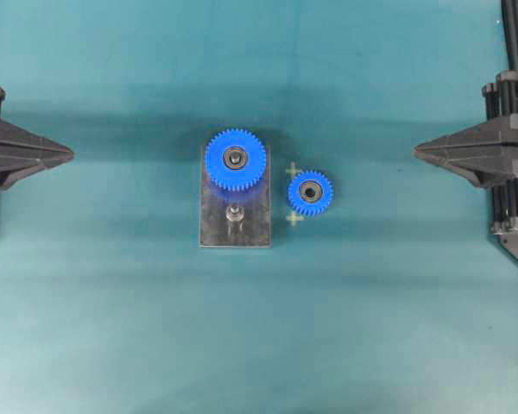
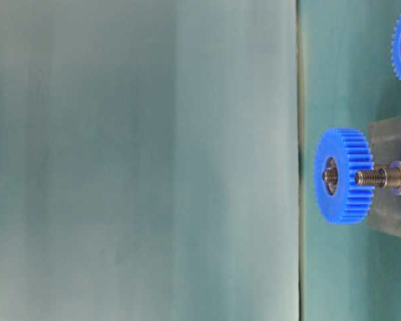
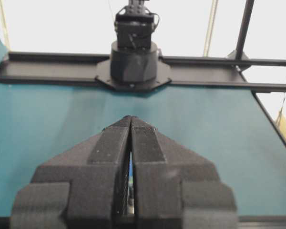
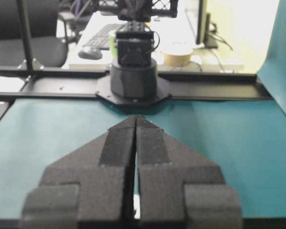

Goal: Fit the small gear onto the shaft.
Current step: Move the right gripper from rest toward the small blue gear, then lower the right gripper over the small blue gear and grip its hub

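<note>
Both end effectors closed, holding nothing.
Left end effector (image 1: 69, 154) at left edge, right end effector (image 1: 417, 152) at right edge; small gear (image 1: 310, 192) lies mid-frame on the surface, just right of the shaft (image 1: 234, 212).

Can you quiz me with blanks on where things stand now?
1. The small gear lies on the mat, to the ____ of the plate in the overhead view.
2. The shaft is ____.
3. The large gear sits on the ____.
4. Both claws, left and right, are ____.

Missing: right; bare; plate; shut
</note>
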You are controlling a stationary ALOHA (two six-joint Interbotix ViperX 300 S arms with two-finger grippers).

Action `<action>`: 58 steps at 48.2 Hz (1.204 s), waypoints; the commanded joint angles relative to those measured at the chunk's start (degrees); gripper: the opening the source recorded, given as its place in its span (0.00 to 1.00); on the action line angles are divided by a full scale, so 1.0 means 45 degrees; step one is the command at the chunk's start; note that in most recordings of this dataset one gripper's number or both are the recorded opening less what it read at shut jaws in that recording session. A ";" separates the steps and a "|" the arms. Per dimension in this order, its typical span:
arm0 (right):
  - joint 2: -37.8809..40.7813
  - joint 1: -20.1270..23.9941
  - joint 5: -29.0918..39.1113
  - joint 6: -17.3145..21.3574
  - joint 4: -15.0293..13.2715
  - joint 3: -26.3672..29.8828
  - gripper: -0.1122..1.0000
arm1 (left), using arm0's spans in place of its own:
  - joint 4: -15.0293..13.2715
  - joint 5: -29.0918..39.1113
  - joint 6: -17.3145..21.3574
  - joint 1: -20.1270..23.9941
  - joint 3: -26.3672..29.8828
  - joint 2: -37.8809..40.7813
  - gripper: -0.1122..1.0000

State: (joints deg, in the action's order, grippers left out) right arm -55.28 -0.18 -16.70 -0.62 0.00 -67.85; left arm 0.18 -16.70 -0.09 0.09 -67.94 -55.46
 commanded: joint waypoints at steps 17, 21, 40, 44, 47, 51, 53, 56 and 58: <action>0.0449 -0.0938 0.5313 0.1113 0.2051 0.0957 0.09 | 0.0098 0.2031 -0.0371 0.0137 0.0566 0.0254 0.10; 0.0977 -0.1250 0.6563 0.1113 0.2051 0.1445 0.09 | 0.0098 0.2754 -0.0352 0.0156 0.0898 0.0312 0.10; 0.5176 -0.1680 0.8164 0.1094 0.1660 0.3398 0.09 | 0.0137 0.5020 -0.0312 0.0605 0.1055 0.0371 0.10; 0.6094 -0.1855 0.8223 0.1094 0.1660 0.3945 0.10 | 0.0156 0.5020 -0.0332 0.0605 0.0996 0.0410 0.10; 0.6699 -0.1973 0.8242 0.1074 0.1660 0.4258 0.13 | 0.0156 0.5039 -0.0391 0.0605 0.0859 0.0488 0.10; 0.7578 -0.2207 0.8379 0.1113 0.1641 0.4590 0.26 | 0.0137 0.5059 -0.0430 0.0605 0.0781 0.0527 0.10; 0.7969 -0.2266 0.8594 0.1133 0.1660 0.4805 0.35 | 0.0137 0.5059 -0.0430 0.0605 0.0820 0.0527 0.10; 0.8574 -0.2324 0.9082 0.1172 0.1680 0.5195 0.50 | 0.0137 0.5059 -0.0430 0.0605 0.0840 0.0527 0.10; 0.8965 -0.2363 0.9512 0.1191 0.1660 0.5488 0.63 | 0.0156 0.5059 -0.0430 0.0605 0.0840 0.0527 0.10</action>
State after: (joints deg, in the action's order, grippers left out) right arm -17.14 -10.37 23.99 3.96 7.47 -46.23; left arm 0.70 6.24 -1.93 2.64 -64.95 -53.53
